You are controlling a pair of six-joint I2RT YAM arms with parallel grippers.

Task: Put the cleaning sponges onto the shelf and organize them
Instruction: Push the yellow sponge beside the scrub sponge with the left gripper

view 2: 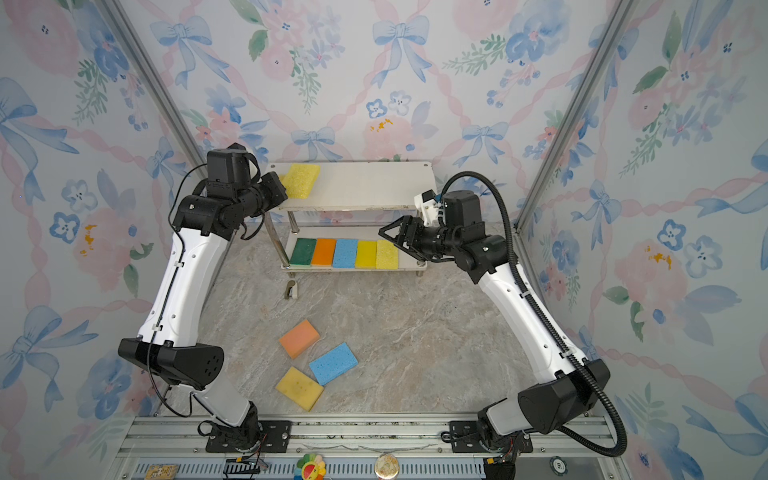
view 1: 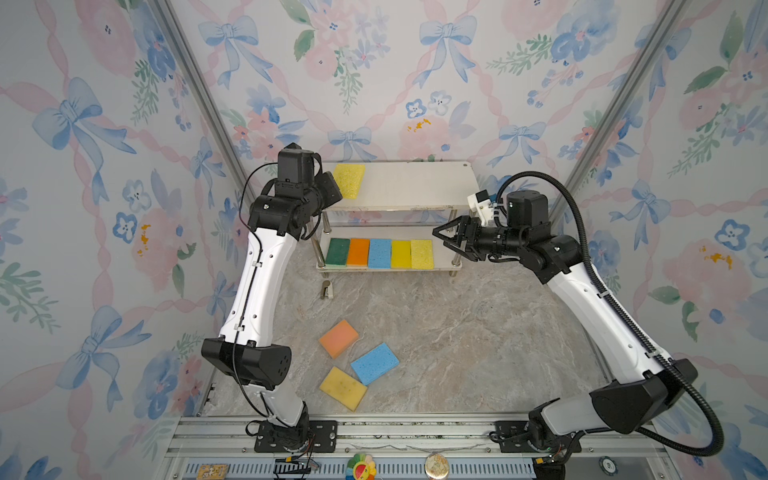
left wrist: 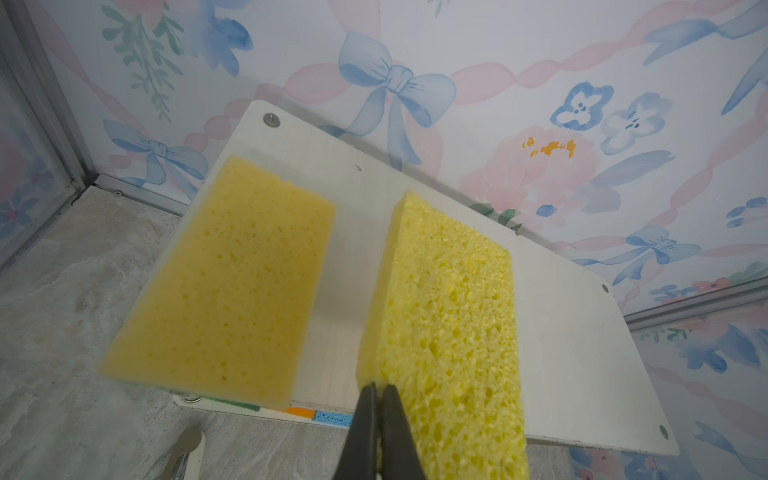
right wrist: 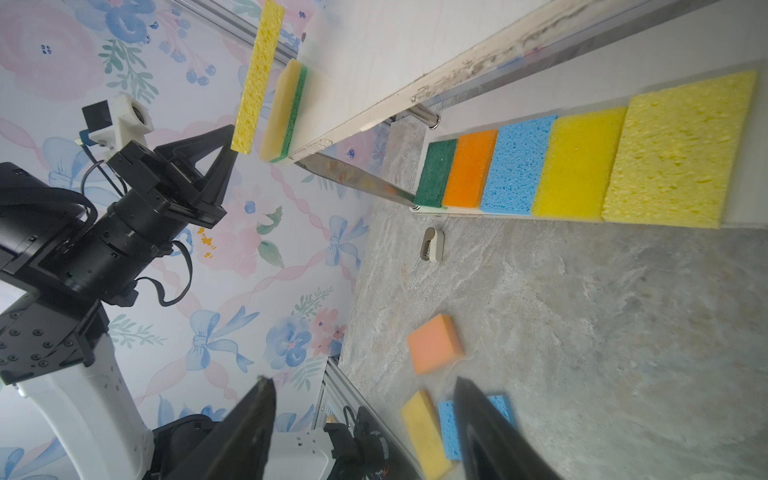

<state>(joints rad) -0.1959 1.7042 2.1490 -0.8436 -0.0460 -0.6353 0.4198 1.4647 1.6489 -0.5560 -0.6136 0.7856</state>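
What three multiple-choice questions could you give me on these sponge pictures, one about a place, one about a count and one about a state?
1. In both top views, where in the row on the lower board does the green sponge lie?
A. left end
B. middle
C. right end

2. How many sponges lie loose on the table?
A. two
B. three
C. five

3. How is the left tool?
A. open and empty
B. shut on a pale yellow sponge
C. resting flat on the table

Answers:
1 A: nothing in the row lies left of it.
2 B: an orange sponge, a blue sponge and a yellow sponge lie there.
3 B: the left wrist view shows it pinched on that sponge's edge above the top board.
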